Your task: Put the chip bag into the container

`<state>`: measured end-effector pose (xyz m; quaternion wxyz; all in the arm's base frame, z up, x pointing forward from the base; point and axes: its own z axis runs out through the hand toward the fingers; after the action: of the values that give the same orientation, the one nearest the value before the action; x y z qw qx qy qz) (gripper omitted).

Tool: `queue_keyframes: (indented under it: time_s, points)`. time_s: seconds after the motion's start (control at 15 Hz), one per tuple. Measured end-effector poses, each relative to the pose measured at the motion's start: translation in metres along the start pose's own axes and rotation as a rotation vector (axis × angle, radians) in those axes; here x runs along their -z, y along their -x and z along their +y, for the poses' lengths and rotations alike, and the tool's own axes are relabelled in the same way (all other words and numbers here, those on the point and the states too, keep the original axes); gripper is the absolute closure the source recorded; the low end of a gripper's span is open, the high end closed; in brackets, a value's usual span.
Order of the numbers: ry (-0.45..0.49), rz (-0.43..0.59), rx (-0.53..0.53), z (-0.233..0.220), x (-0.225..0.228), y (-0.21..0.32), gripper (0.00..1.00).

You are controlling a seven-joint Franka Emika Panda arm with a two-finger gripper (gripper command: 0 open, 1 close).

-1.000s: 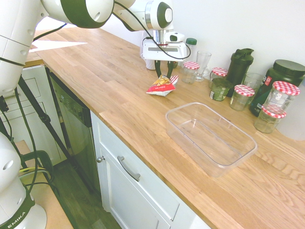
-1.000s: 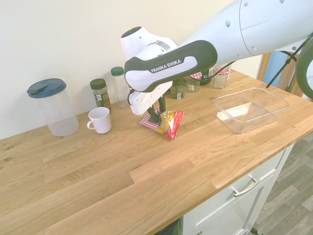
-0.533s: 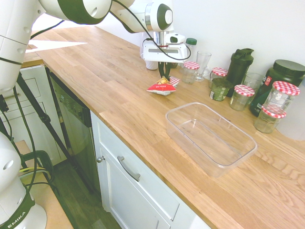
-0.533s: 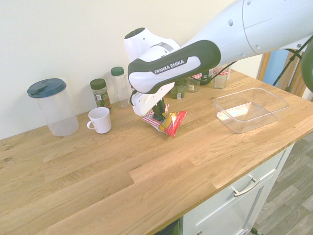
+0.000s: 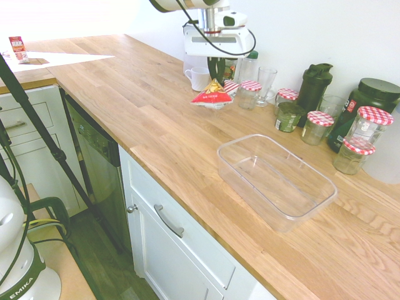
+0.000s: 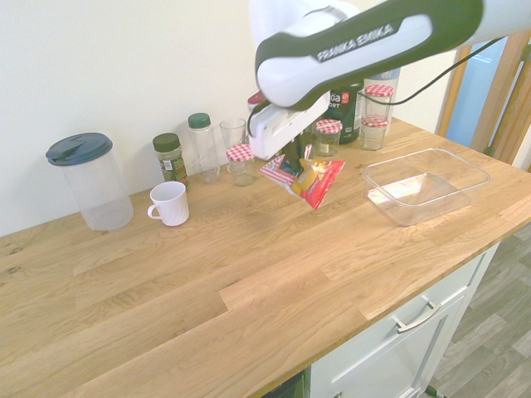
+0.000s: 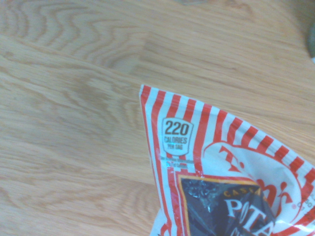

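The red chip bag point(image 5: 213, 96) point(image 6: 313, 177) hangs in the air above the wooden counter, pinched at its top by my gripper point(image 5: 215, 78) point(image 6: 295, 161), which is shut on it. Its red-and-white striped edge and dark label fill the lower right of the wrist view, chip bag point(image 7: 221, 172). The clear plastic container point(image 5: 275, 180) point(image 6: 425, 184) stands empty on the counter, well to the side of the bag and nearer the front edge.
A white mug point(image 5: 199, 78) point(image 6: 170, 202) and spice bottles point(image 6: 170, 157) stand near the wall behind the bag. Several red-checked-lid jars point(image 5: 317, 127), a glass point(image 5: 265, 84) and dark shaker bottles point(image 5: 312, 86) line the back. A lidded clear pitcher point(image 6: 88, 181) stands far off.
The gripper has risen with the chip bag, lifting it off the counter and carrying it a little toward the container.
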<state>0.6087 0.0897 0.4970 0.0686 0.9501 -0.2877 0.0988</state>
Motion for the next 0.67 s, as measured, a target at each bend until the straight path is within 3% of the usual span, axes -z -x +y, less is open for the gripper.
queue_keyframes:
  time_s: [0.27, 0.67]
  points:
    - [-0.058, -0.013, -0.090, 0.102, 0.027, -0.043, 1.00]
    - [-0.107, -0.072, -0.148, 0.210, -0.016, -0.088, 1.00]
